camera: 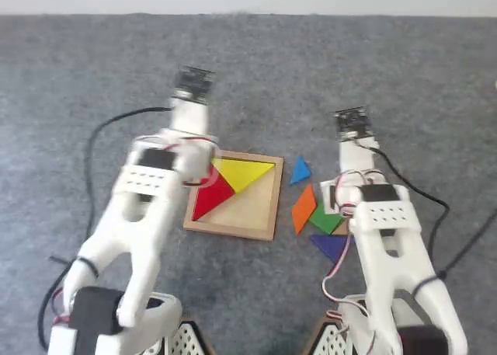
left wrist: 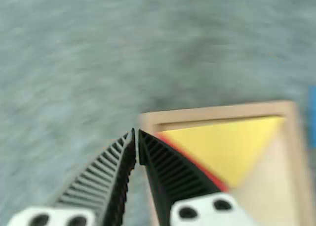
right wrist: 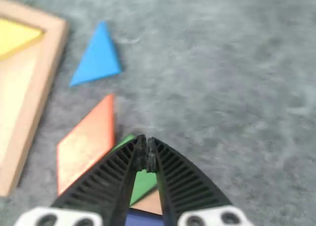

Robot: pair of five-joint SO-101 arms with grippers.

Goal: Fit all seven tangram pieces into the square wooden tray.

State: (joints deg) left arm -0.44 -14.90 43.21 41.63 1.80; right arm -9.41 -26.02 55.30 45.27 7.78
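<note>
The yellow triangle (camera: 245, 172) and red triangle (camera: 211, 198) are seated in the wooden tray (camera: 233, 229), with room left for more. The left gripper (left wrist: 137, 137) is held closed and empty over the tray's corner. The right gripper (right wrist: 146, 147) is likewise pinched together, poised above the loose green piece (right wrist: 143, 179).

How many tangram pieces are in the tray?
2: yellow triangle at the tray's far edge, red triangle beside it toward the left arm. That arm could hide another.

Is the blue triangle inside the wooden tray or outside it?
Outside. The blue triangle lies on the grey carpet beside the tray, apart from its rim.
</note>
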